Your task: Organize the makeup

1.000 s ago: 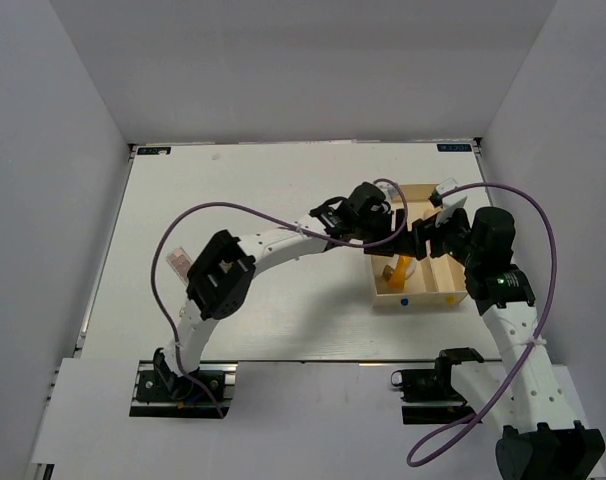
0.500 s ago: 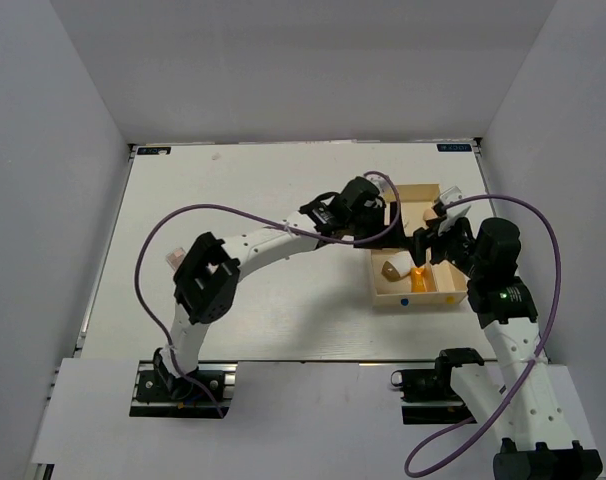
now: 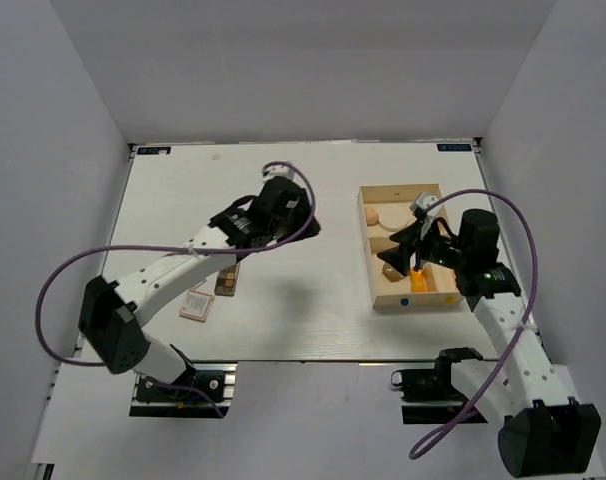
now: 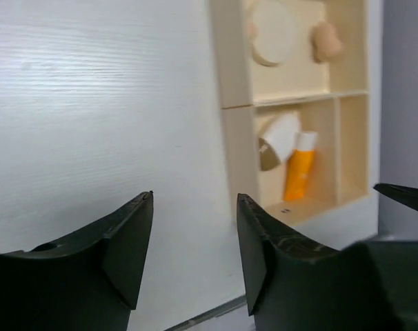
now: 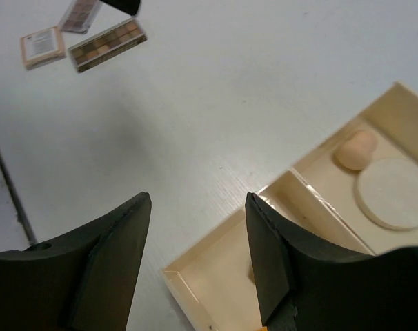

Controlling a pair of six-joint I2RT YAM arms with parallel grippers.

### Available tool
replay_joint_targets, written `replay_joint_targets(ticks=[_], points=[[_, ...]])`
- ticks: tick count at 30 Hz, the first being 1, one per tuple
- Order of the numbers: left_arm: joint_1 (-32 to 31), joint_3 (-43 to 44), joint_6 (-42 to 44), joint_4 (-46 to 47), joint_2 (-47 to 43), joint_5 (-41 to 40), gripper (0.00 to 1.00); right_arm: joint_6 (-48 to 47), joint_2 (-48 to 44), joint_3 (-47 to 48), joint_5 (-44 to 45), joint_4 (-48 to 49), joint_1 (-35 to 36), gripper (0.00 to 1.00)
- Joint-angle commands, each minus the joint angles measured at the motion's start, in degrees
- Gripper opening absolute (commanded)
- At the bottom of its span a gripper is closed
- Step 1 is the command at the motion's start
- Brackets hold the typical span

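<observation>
The left jaws stand apart and empty over the white counter (image 3: 183, 190). The right jaws are also apart and empty, hanging over the pale wooden compartment box (image 4: 238, 165). That box holds the round cream puff (image 4: 272, 31), a peach egg sponge (image 4: 326, 43), the white-and-brown teardrop sponge (image 4: 278, 138) and the orange tube (image 4: 298, 176).

The flat brown eyeshadow palette (image 3: 226, 281) and the square pinkish compact (image 3: 196, 304) lie behind the left jaws, toward that arm's base. The likely next pick is the palette: come straight down, span its narrow width, and stay clear of the compact just beside it.

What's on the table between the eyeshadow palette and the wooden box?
Nothing; the right wrist view shows only bare table between the palette and the box.
</observation>
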Motion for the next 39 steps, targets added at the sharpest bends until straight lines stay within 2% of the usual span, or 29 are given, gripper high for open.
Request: replay_joint_targets(ticks=[1, 5, 9, 13, 14, 15, 16, 18, 20, 22, 29, 31, 39], points=[[1.60, -6.64, -3.53, -8.01, -10.58, -9.90, 0.60, 0.48, 5.19, 0.68, -7.01, 3.64, 1.89, 0.63], [2.75, -14.73, -7.67, -14.06, -20.71, -13.61, 0.50, 0.39, 13.00, 3.14, -4.73, 3.99, 8.46, 0.62], [3.28, -19.06, -12.85, -21.36, -27.66, -16.42, 0.44, 1.27, 18.55, 6.29, 0.18, 5.31, 14.71, 0.63], [3.28, -21.17, -13.66, -26.64, -31.19, -18.71, 0.46, 3.37, 26.80, 10.69, 3.53, 4.70, 21.31, 0.63], [3.28, -21.44, -13.48, -27.61, -29.97, -19.93, 0.51, 3.90, 28.13, 11.66, 4.67, 4.35, 21.93, 0.65], [3.28, -21.26, -13.04, -28.05, -28.83, -20.38, 0.61, 4.34, 29.45, 13.93, 5.29, 4.08, 23.85, 0.66], [3.89, -21.09, -12.87, -29.45, -27.42, -20.82, 0.67, 4.87, 31.64, 15.08, 5.99, 3.38, 24.39, 0.68], [4.50, -20.21, -11.73, -29.99, -22.42, -20.74, 0.81, 6.10, 33.67, 18.68, 7.84, 2.41, 25.18, 0.81], [5.90, -20.12, -9.28, -28.50, -18.99, -19.17, 0.86, 6.98, 35.08, 20.27, 9.85, 2.15, 25.10, 0.89], [7.40, -21.08, -7.25, -24.92, -18.10, -17.67, 0.91, 6.90, 35.44, 21.59, 10.83, 1.53, 24.75, 0.89], [17.32, -25.13, 5.49, -15.76, -14.41, -10.37, 0.93, 5.84, 32.72, 18.09, 12.59, 0.56, 24.48, 0.88], [20.14, -24.43, 9.17, -13.12, -10.47, -6.52, 0.92, 5.58, 31.14, 16.60, 12.59, 0.65, 24.13, 0.88], [25.69, -20.91, 17.72, -10.13, -1.67, 1.15, 0.92, 4.96, 28.15, 14.57, 13.38, -0.84, 21.85, 0.88]])
